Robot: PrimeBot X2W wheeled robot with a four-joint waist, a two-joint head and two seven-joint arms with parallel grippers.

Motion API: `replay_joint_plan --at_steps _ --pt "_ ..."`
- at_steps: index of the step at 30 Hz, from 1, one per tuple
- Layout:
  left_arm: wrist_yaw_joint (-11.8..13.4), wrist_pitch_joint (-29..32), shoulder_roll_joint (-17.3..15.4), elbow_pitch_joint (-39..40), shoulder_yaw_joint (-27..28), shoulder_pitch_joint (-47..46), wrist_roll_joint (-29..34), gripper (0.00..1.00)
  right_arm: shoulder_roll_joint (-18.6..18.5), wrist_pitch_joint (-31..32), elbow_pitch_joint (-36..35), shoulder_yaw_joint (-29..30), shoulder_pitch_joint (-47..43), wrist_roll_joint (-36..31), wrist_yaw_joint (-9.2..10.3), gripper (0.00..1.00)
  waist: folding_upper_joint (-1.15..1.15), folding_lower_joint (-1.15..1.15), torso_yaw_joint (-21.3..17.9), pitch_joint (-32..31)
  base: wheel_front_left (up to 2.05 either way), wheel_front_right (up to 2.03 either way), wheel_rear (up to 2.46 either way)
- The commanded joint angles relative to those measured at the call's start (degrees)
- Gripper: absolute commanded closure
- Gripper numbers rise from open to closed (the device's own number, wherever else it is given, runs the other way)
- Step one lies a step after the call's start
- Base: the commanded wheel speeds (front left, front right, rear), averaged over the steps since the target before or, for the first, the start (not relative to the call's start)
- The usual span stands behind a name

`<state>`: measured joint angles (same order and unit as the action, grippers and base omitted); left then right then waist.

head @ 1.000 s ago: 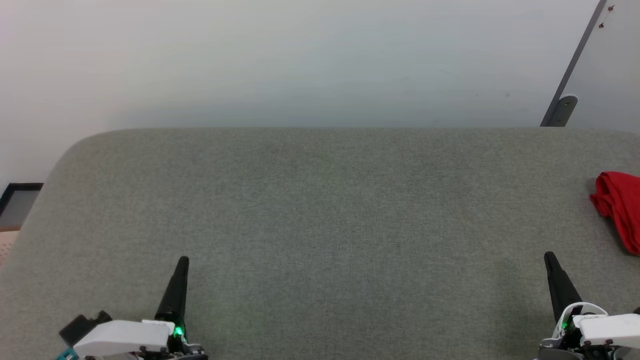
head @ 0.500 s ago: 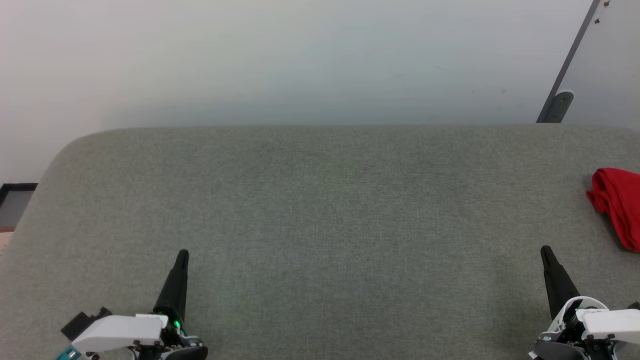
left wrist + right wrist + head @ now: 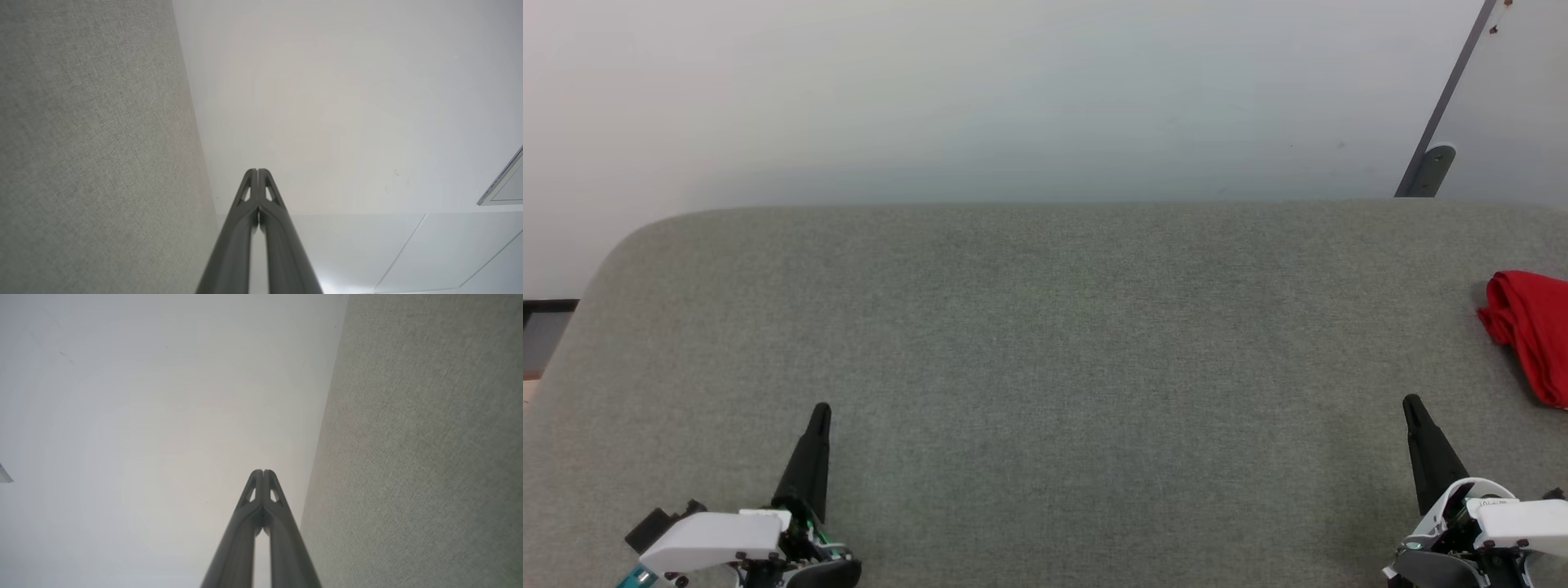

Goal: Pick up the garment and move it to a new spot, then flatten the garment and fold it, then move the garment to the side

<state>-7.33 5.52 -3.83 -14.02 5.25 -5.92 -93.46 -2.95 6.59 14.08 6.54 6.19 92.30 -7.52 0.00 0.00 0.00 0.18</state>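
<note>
Currently red shirt [image 3: 1531, 331] bunched in crumpled heap at far right edge of grey padded table [image 3: 1045, 327], partly cut off by frame. Left gripper [image 3: 821, 408], right gripper [image 3: 1410, 402]: fingers pressed fully together, holding nothing, both apart from shirt.

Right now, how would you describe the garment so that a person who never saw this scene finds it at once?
Start from the wide grey fabric surface before the white wall. Follow it to its right side, beyond the right claw, where a crumpled garment lies. It is bright red, the one red thing on the plain grey.
</note>
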Motion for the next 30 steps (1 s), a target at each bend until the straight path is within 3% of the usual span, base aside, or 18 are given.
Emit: replay_joint_plan --at_steps 1,30 --pt "-0.28 0.18 0.10 -0.06 0.11 -0.51 0.01 1.00 0.23 0.12 0.00 0.04 0.19 0.18 0.06 1.00 0.00 0.00 0.00 0.00 0.00 0.00 0.00" --pt "-0.28 0.50 0.37 -0.08 0.55 -0.57 0.47 1.00 0.23 0.10 0.00 0.02 0.19 0.19 0.06 1.00 0.00 0.00 0.00 0.00 0.00 0.00 0.00"
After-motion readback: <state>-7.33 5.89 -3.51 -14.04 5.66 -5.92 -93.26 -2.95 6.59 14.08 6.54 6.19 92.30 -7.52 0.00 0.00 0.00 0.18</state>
